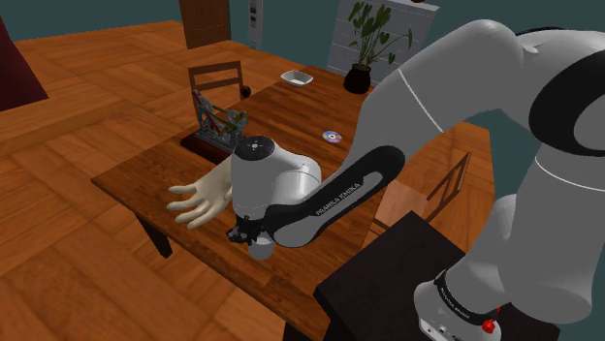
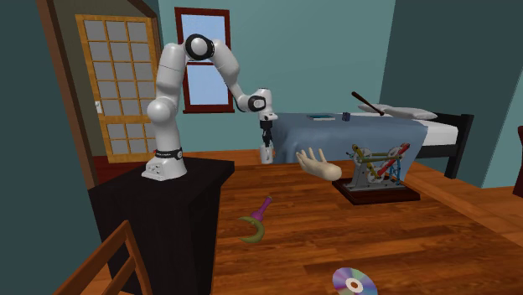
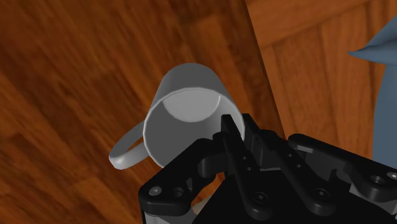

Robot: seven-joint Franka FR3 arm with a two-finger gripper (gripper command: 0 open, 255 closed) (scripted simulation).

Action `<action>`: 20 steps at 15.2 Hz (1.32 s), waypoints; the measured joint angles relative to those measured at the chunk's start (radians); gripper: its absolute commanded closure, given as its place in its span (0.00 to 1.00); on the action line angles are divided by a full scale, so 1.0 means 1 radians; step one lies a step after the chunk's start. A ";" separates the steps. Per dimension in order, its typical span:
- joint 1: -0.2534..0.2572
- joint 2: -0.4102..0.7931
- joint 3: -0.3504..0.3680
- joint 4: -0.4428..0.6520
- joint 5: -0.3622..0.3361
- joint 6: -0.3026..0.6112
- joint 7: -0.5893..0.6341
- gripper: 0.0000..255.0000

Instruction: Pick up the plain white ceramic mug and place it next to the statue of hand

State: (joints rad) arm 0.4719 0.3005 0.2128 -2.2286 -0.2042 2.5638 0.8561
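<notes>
Mug [image 3: 191, 95], plain white, is seen clasped at its rim by the black pincer [image 3: 232, 132], with one finger set inside the mouth and the handle sticking out to one side. It is held near the edge of the wooden surface [image 1: 291, 116] that faces the bed; whether it is lifted clear of the wood cannot be told. The hand statue [image 1: 199, 203] is laid close by with fingers spread, apart from the mug.

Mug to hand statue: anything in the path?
Nothing visible. In the second exterior view the mug, just under the gripper, has only bare table between it and the hand statue. The machine model sits beyond the hand, off the path.
</notes>
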 measured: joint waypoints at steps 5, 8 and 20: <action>0.011 0.052 -0.016 -0.003 -0.029 0.053 0.023 1.00; 0.020 0.089 -0.027 0.002 -0.047 0.084 0.038 1.00; 0.022 0.100 -0.031 0.003 -0.052 0.095 0.042 0.00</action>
State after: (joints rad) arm 0.4940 0.4004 0.1816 -2.2258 -0.2566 2.6585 0.8982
